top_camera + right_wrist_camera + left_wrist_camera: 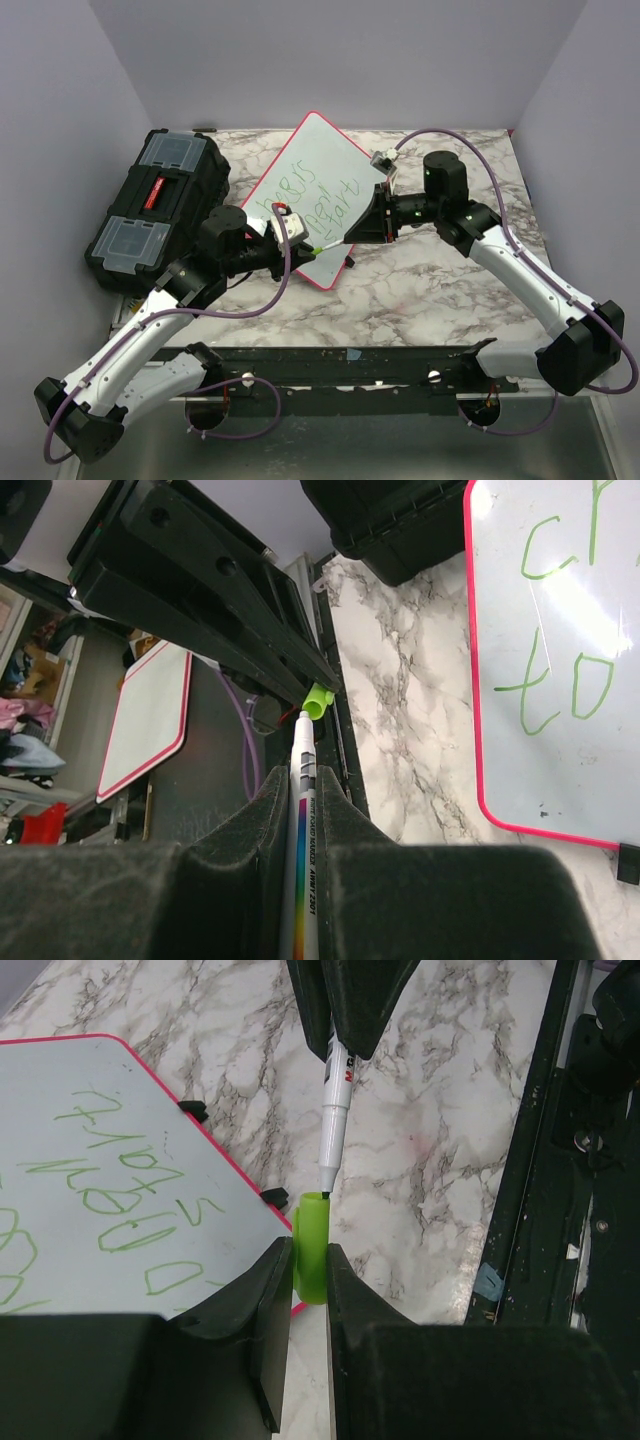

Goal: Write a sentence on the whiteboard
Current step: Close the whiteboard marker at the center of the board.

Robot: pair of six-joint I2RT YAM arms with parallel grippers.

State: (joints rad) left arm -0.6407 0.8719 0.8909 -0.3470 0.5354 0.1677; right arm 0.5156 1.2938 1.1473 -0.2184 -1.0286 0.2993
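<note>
On the marble tabletop (420,290), the whiteboard (320,140) lies flat and turned at an angle. Its left side is near the black toolbox (155,210), and its near corner lies beneath the two wrists. The sentence (305,190) crosses the panel in thin green handwriting, about three lines (from above the words are too small to read with any certainty).

At the board's near red-pink rim, the left jaws are clenched on a lime-green cap (312,1245). One finger presses each side of it, and its open mouth faces away from the wrist. The right jaws are clamped on the marker (332,1110), a white barrel with dark printing that runs lengthwise between the two fingers in the right wrist view.

The marker points straight at the cap, and its dark tip sits right at the cap's mouth; whether it is inside I cannot tell. Cap and marker hang in line with each other beside the rim, apart from the green writing. Two small black clip feet (273,1198) stick out from the rim on that side. In the right wrist view, a second red-rimmed white panel (150,715) lies lower down, off the tabletop.
</note>
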